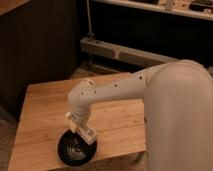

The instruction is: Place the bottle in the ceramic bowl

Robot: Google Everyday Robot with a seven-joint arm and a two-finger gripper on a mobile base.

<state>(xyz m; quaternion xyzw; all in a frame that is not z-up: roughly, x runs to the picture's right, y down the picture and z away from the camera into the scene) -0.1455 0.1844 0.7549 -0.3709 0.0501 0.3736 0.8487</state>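
Observation:
The black glossy ceramic bowl (76, 149) with pale rings inside sits on the wooden table (44, 106) near its front edge. My gripper (79, 125) hangs from the white arm, just above the bowl's far rim. It is shut on the small white bottle (86, 132), whose label shows dark and reddish marks. The bottle is tilted and sits over the bowl's upper right rim, close to or touching it. The arm's wrist hides most of the gripper.
My large white arm body (175, 115) fills the right side and covers the table's right end. A dark wall and a grey metal rail (120, 52) stand behind the table. The table's front edge lies just below the bowl.

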